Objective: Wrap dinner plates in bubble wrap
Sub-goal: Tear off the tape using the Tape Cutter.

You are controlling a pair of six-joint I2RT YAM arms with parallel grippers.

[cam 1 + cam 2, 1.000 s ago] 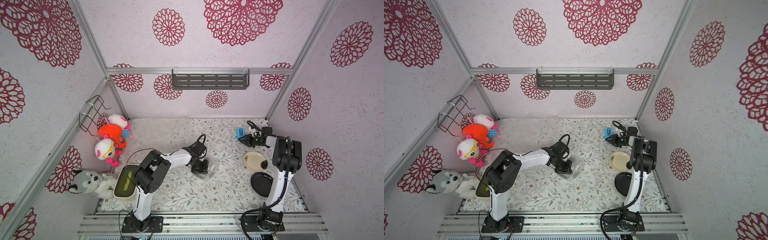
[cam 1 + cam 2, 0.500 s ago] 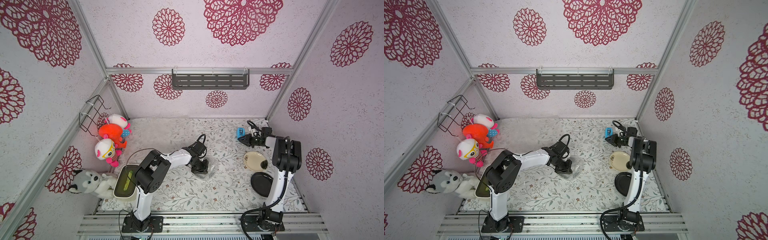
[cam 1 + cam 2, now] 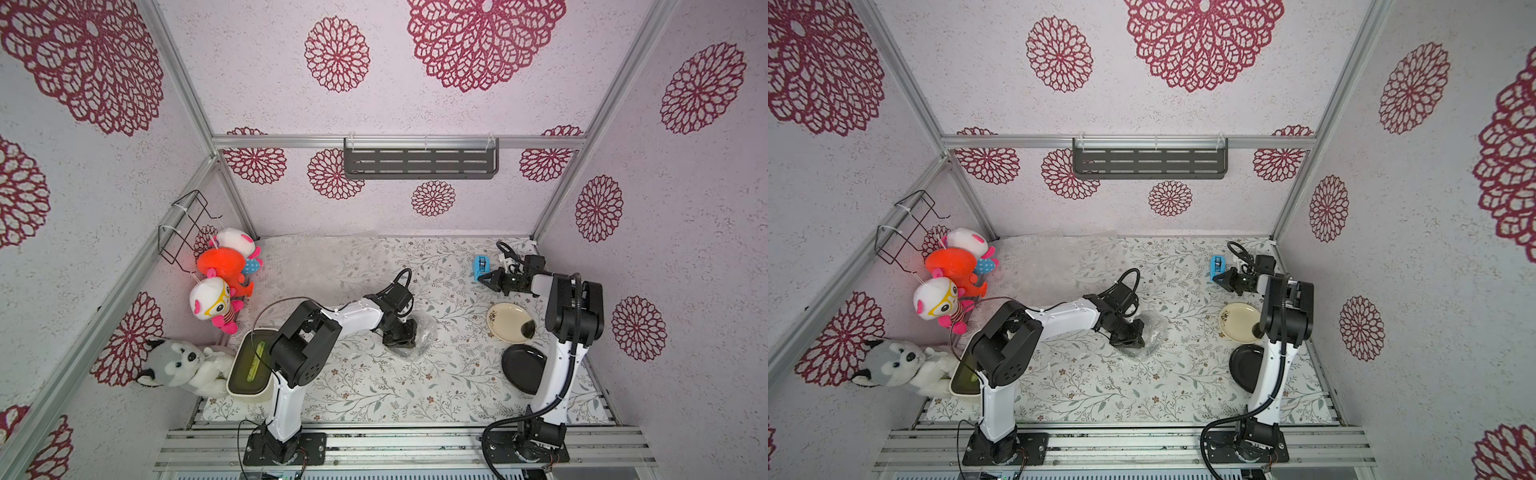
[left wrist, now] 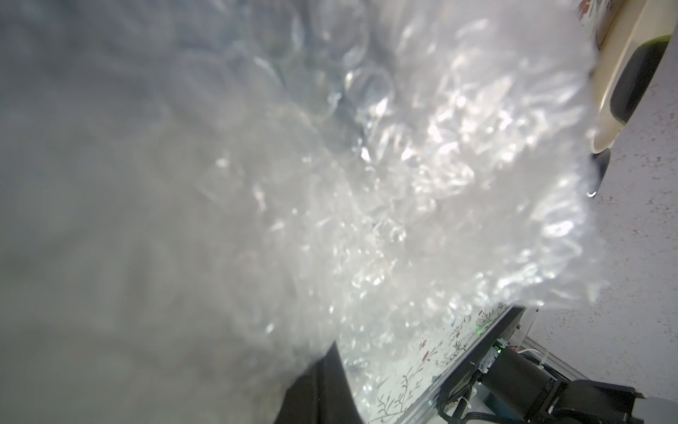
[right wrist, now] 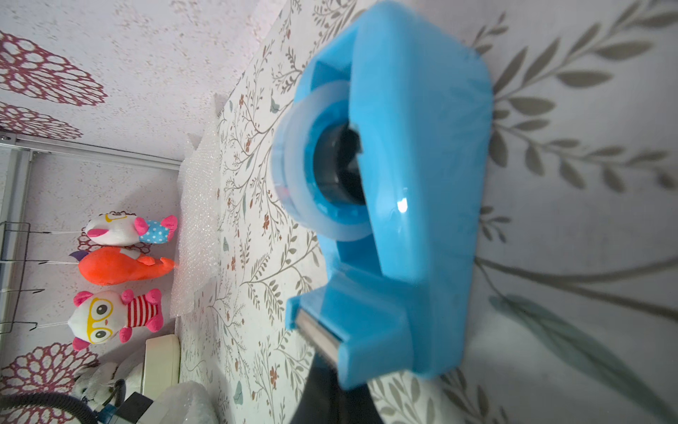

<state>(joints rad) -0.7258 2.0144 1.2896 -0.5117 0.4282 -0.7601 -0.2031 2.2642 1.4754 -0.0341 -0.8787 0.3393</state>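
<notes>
In both top views my left gripper (image 3: 405, 341) (image 3: 1133, 341) is clenched on a crumpled bubble wrap bundle (image 3: 424, 334) (image 3: 1155, 328). The bundle lies on the table, well to the left of the cream plate (image 3: 508, 328) (image 3: 1236, 322). I cannot tell what it holds. The black plate (image 3: 521, 368) (image 3: 1245, 368) lies bare just beside the cream plate, on its near side. A flat bubble wrap sheet (image 3: 307, 262) (image 3: 1038, 262) is spread far from the cream plate, toward the back left corner. My right gripper (image 3: 486, 279) (image 3: 1221, 279) is squeezed closed just behind the cream plate, with its tips at the blue tape dispenser (image 3: 480, 267) (image 3: 1217, 266).

In the left wrist view, bubble wrap (image 4: 367, 183) fills nearly everything. The cream plate's rim (image 4: 616, 62) and the black plate's edge (image 4: 600, 169) show past it.

In the right wrist view the tape dispenser (image 5: 403, 183) stands close up. One dark finger (image 5: 330, 396) is just beside its cutter end. I cannot tell whether any tape is pinched. The flat sheet (image 5: 198, 220) lies beyond.
</notes>
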